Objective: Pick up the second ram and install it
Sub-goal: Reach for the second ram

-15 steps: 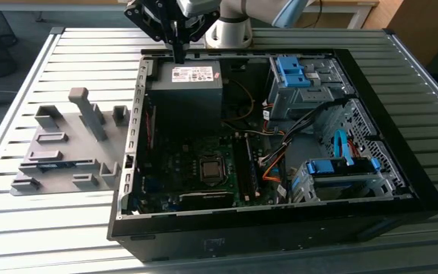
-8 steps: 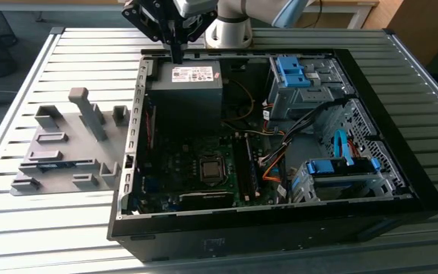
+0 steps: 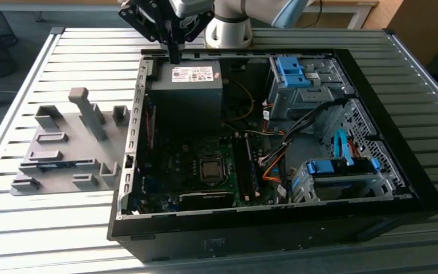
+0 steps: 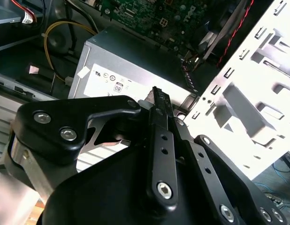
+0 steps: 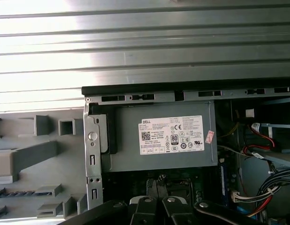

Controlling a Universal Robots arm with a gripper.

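Your one black gripper (image 3: 175,56), fingers (image 4: 158,117) pressed together, hangs near the one grey metal power-supply box (image 3: 186,85); one blue-green memory stick (image 3: 52,166) lies half-hidden in the grey plastic tray (image 3: 74,149).

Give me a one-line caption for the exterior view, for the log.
Gripper hovering over the power supply of an open computer case, grey tray on the exterior view's left.

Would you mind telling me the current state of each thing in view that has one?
Gripper: shut, holding nothing, above the power-supply end of the case.
Memory stick: resting in the grey tray, not gripped.
Computer case: lying on its side, open.
Power supply: seated inside the case.
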